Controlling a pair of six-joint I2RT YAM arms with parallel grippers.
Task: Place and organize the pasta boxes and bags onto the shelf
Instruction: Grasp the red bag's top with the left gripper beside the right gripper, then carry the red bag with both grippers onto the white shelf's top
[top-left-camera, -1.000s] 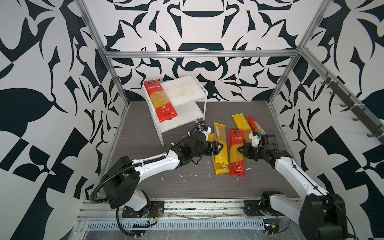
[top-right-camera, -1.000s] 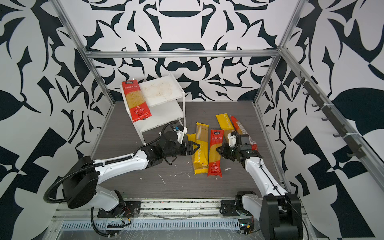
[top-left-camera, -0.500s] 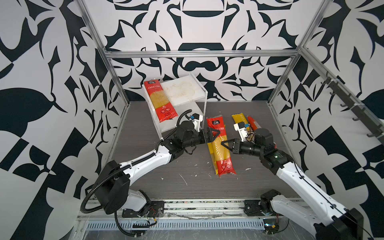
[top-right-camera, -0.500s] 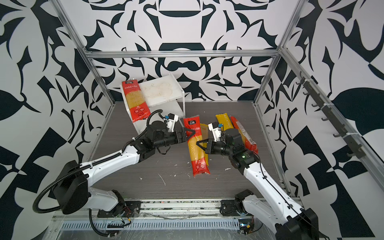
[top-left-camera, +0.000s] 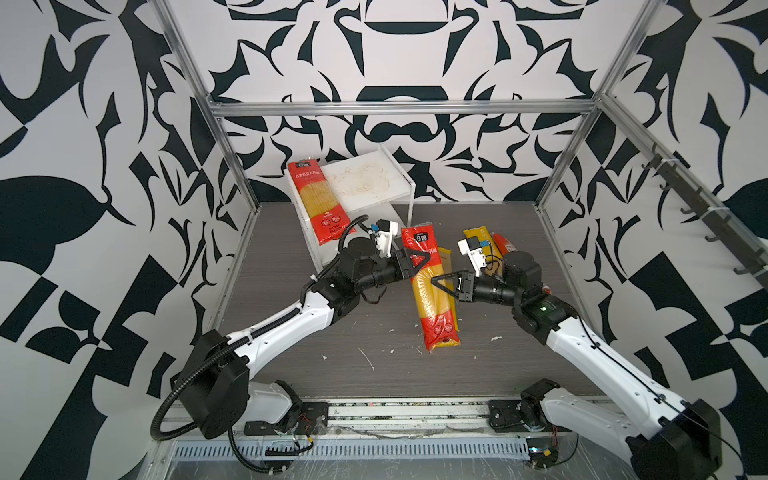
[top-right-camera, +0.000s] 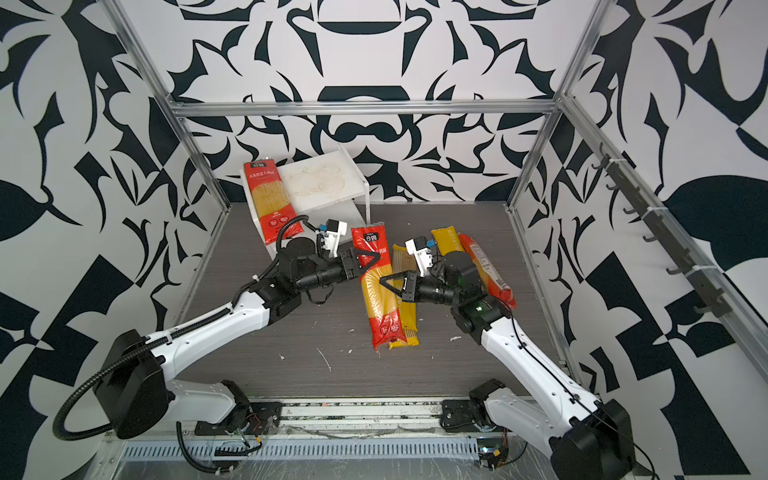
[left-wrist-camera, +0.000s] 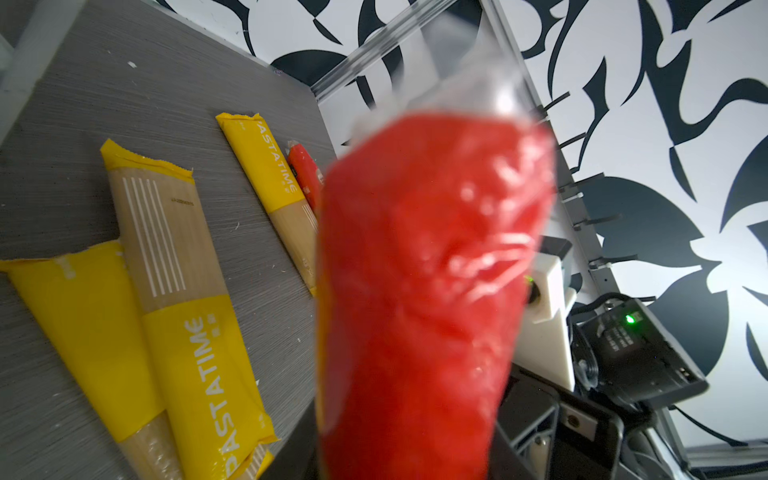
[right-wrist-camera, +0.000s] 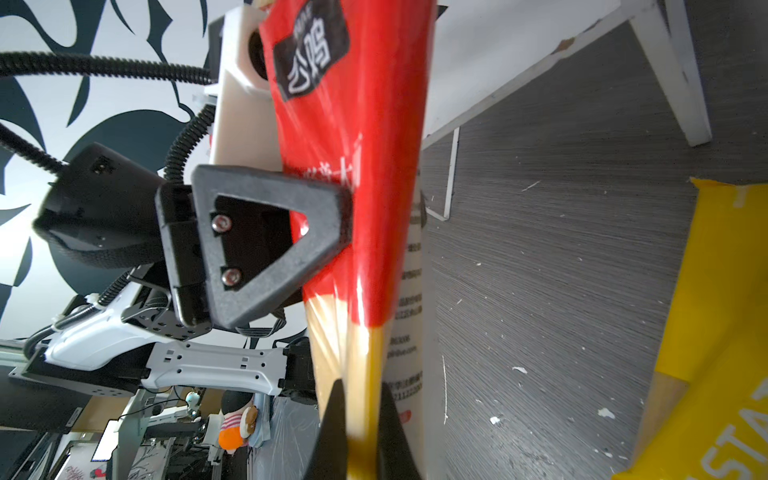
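Observation:
A red pasta bag (top-left-camera: 432, 307) with a clear middle hangs tilted above the table, held by my right gripper. My left gripper (top-left-camera: 417, 264) is closing on its upper red part, one of its fingers (right-wrist-camera: 291, 232) pressing the bag's face. My right gripper (right-wrist-camera: 360, 415) pinches the clear middle from the other side. The white shelf (top-left-camera: 365, 183) stands at the back, with another red bag (top-left-camera: 320, 199) lying on the left of its stained top board. Yellow PASTATIME packs (left-wrist-camera: 195, 332) (left-wrist-camera: 274, 178) lie on the table beneath and to the right, beside a third red bag (top-right-camera: 486, 270).
The patterned enclosure walls and metal frame posts (top-left-camera: 232, 137) close in the grey table (top-left-camera: 291, 249). White crumbs (top-left-camera: 368, 359) dot the table's front. The shelf's lower board (top-right-camera: 347, 214) shows behind my left wrist camera.
My right gripper lifted the red bag off the table and carried it left. My left gripper rose from the yellow pack to the bag's upper end and is closing on it.

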